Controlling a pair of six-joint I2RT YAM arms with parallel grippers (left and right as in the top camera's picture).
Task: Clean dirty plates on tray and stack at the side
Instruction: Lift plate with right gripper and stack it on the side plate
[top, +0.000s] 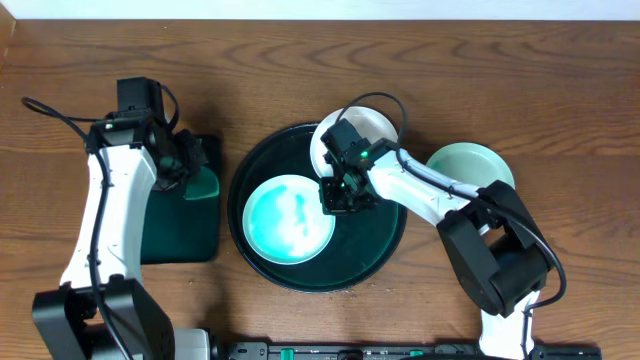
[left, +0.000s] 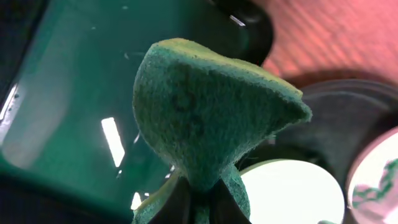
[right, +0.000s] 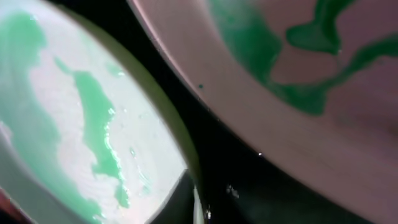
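The black round tray (top: 382, 240) holds a plate (top: 290, 218) smeared with teal on its left half. A second plate (top: 368, 125) with green scribbles rests on the tray's far rim, partly under my right arm. A third, unmarked plate (top: 470, 168) lies on the table to the right of the tray. My right gripper (top: 340, 192) is shut on the right rim of the smeared plate (right: 62, 112), and the scribbled plate (right: 298, 74) is close beside it. My left gripper (left: 199, 186) is shut on a teal-green sponge (left: 205, 112) and holds it above the green tray's right edge (top: 200, 180).
A dark green rectangular tray (top: 180, 225) lies left of the black tray, under my left gripper. The table is brown wood (top: 560, 80). In the left wrist view the black tray's rim (left: 348, 106) and two plates show to the right.
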